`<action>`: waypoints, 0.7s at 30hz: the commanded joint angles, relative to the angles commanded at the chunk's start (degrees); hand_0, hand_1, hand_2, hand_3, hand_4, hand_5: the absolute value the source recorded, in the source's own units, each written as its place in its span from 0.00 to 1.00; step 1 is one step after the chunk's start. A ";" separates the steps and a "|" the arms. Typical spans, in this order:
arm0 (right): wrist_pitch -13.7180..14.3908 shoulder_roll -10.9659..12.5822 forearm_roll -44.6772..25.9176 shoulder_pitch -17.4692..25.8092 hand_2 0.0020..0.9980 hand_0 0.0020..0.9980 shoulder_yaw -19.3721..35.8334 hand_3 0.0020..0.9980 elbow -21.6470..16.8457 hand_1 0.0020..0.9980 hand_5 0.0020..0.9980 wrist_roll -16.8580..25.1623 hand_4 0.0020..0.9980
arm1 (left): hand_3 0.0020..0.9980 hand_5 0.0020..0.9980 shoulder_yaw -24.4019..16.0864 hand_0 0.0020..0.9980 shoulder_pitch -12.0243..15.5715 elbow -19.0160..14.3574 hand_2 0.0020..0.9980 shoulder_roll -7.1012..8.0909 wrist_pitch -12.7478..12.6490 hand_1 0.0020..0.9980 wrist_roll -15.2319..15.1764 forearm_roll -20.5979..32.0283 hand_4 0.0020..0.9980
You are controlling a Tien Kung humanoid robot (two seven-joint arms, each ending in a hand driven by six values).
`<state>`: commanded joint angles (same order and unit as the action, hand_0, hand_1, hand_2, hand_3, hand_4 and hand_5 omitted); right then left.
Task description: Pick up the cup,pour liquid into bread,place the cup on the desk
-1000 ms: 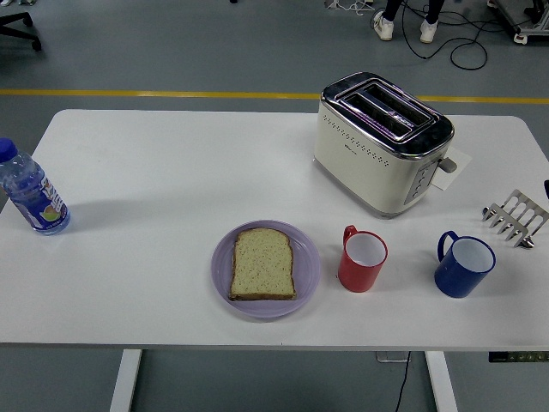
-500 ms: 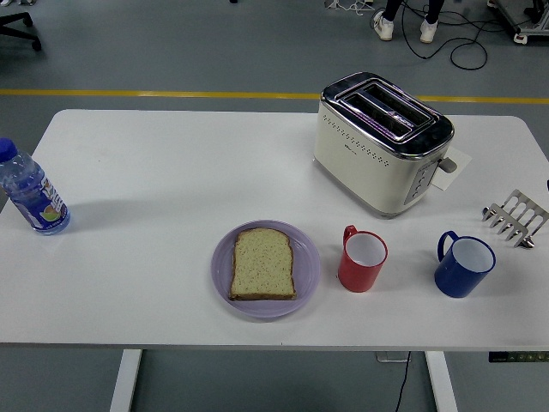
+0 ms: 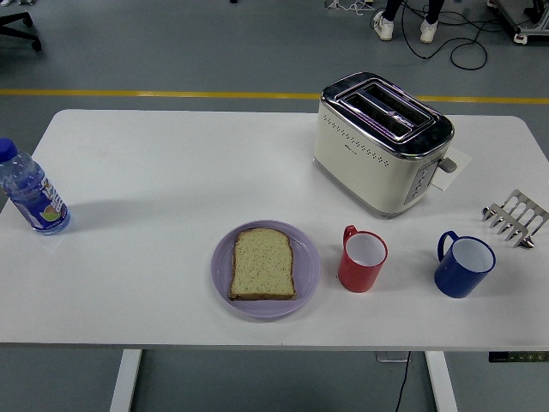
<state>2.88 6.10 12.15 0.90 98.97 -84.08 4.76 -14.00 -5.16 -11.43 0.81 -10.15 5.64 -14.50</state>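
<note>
Here the red cup stands beside the bread.

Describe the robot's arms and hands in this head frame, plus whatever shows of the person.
Neither robot arm nor hand is in the frame, so nothing of their look can be told. Of the person at the top edge, only the lower legs show: dark trousers and white shoes, standing among black cables on the grey floor beyond the table.

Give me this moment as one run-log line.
hands: none in view | red cup: upright on table, right of plate, untouched | blue cup: upright, further right | bread: on purple plate | pour: not begun
</note>
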 joint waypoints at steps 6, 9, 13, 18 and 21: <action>0.03 0.00 -0.12 -0.12 0.64 0.65 0.20 0.62 0.02 0.57 0.26 0.21 0.64 | 0.50 0.86 -0.25 0.63 -0.14 0.01 0.65 -0.01 -0.01 0.64 0.00 -0.07 0.24; 0.04 -0.04 -0.17 -0.15 0.64 0.64 0.33 0.61 0.02 0.57 0.25 0.31 0.64 | 0.50 0.86 -0.20 0.63 -0.10 0.02 0.65 -0.04 -0.01 0.64 0.01 -0.02 0.24; 0.01 -0.01 -0.25 -0.12 0.64 0.64 0.37 0.61 0.01 0.57 0.25 0.37 0.64 | 0.50 0.86 -0.18 0.63 -0.13 0.02 0.65 -0.06 -0.03 0.64 -0.01 -0.09 0.24; -0.04 -0.19 -0.34 -0.45 0.64 0.64 0.61 0.61 0.02 0.57 0.25 0.49 0.64 | 0.50 0.86 -0.62 0.63 -0.35 0.04 0.65 -0.01 -0.03 0.64 0.00 -0.22 0.24; -0.09 -0.10 -0.32 -0.45 0.64 0.64 0.59 0.61 -0.10 0.57 0.25 0.54 0.63 | 0.50 0.86 -0.52 0.63 -0.29 0.03 0.65 0.00 -0.03 0.64 0.00 -0.15 0.24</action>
<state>2.79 6.00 11.82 0.45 99.56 -84.18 5.29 -14.52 -5.45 -11.40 0.81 -10.18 5.64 -14.65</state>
